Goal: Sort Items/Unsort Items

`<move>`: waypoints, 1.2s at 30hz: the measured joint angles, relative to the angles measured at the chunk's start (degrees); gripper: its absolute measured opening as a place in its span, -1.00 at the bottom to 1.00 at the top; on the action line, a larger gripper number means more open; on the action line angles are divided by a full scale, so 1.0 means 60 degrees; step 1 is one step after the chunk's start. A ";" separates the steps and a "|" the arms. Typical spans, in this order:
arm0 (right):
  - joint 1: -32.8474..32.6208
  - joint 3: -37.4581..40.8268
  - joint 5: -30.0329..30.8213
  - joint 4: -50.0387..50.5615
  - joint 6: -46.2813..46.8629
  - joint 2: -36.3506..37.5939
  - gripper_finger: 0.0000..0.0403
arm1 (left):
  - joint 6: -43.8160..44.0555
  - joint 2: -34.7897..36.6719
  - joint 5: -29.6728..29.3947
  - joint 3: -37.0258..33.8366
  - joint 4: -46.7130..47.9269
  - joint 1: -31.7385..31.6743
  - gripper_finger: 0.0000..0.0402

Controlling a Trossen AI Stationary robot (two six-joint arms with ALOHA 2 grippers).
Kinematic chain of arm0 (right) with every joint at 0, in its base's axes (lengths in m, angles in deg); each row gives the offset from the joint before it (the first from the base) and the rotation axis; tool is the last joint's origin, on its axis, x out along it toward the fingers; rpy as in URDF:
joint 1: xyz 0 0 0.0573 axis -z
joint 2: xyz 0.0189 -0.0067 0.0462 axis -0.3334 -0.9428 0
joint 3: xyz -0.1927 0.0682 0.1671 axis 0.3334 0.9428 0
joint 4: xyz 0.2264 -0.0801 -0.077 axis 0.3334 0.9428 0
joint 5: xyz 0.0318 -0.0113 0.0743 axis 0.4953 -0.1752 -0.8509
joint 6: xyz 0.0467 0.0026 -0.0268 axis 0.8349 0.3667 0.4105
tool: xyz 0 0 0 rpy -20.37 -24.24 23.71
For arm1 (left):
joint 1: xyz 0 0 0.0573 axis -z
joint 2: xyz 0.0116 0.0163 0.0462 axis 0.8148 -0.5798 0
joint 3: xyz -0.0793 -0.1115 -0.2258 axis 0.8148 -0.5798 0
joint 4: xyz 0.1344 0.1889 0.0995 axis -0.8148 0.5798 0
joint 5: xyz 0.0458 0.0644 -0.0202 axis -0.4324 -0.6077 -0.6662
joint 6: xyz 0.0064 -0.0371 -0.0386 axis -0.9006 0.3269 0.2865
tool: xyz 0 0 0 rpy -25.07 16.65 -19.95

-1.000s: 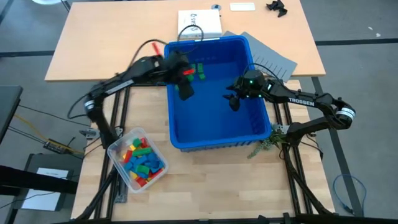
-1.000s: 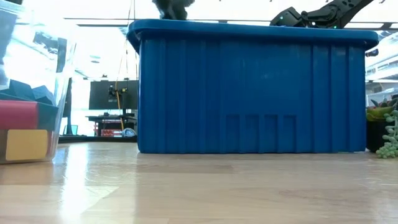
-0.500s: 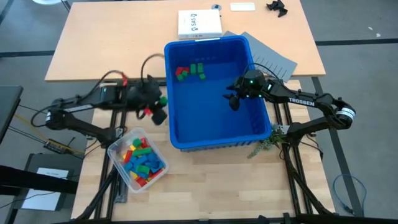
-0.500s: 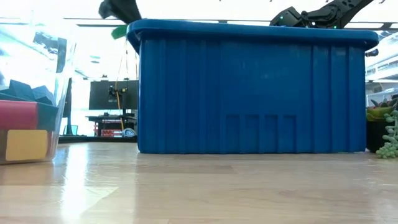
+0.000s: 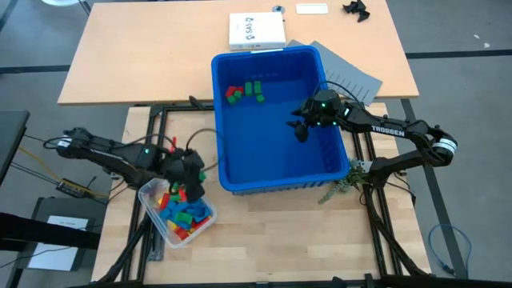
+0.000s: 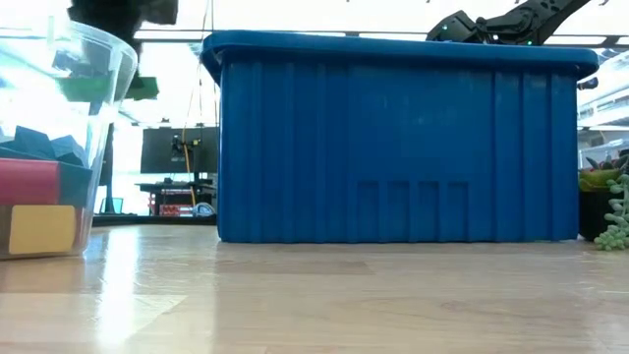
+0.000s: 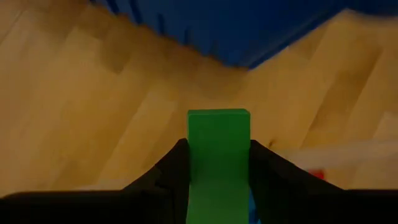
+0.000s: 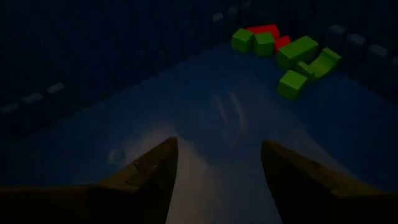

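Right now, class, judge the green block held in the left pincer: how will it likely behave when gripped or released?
The green block looks stiff, keeping straight edges between the left pincer fingers. Its flat faces suggest it won't roll. Being small, it is probably light.

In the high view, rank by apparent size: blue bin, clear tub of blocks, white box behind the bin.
1. Blue bin, clearly largest.
2. Clear tub.
3. White box, noticeably smaller than the tub.

Large blue bin [image 5: 276,172] at table centre. Clear tub [image 5: 154,194] near its left front corner. White box [image 5: 256,31] just beyond the far rim, grey sheets [image 5: 352,78] far right, small plant [image 5: 342,186] near right.
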State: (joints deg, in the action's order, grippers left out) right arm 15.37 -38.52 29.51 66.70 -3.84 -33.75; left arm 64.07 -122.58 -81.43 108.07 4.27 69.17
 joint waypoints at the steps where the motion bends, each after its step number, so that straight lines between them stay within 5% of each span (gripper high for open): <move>1: 0.0000 0.0000 0.0000 0.0000 -0.0002 0.0000 0.14 | 0.0204 0.0002 -0.0013 -0.0115 0.0102 0.0157 -0.32; 6: 0.0000 0.0000 -0.0003 -0.0035 -0.0004 0.0000 0.14 | 0.0892 0.0035 -0.0254 -0.0620 0.0475 0.0737 -0.30; 15: -0.0007 0.0000 -0.0003 -0.0219 -0.0004 0.0000 0.14 | 0.0901 0.0006 0.0209 -0.0672 0.0651 0.0562 0.38; 21: -0.0004 0.0000 0.0000 -0.0372 -0.0311 0.0000 0.14 | 0.0552 0.0069 -0.0565 0.0548 0.0776 0.0551 0.50; 29: -0.0004 0.0000 0.0000 -0.1015 -0.0503 0.0000 0.14 | -0.2148 0.0098 -0.2999 0.2917 -0.0689 -0.0287 0.43; 36: -0.0004 0.0000 0.0342 -0.1245 -0.0741 0.0000 0.17 | -0.5209 -0.0543 -0.1808 0.3689 -0.3086 -0.2725 0.42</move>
State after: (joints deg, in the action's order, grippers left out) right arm 15.35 -38.52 31.57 59.23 -8.29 -33.75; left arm 32.82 -125.83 -92.28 130.21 -14.25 52.82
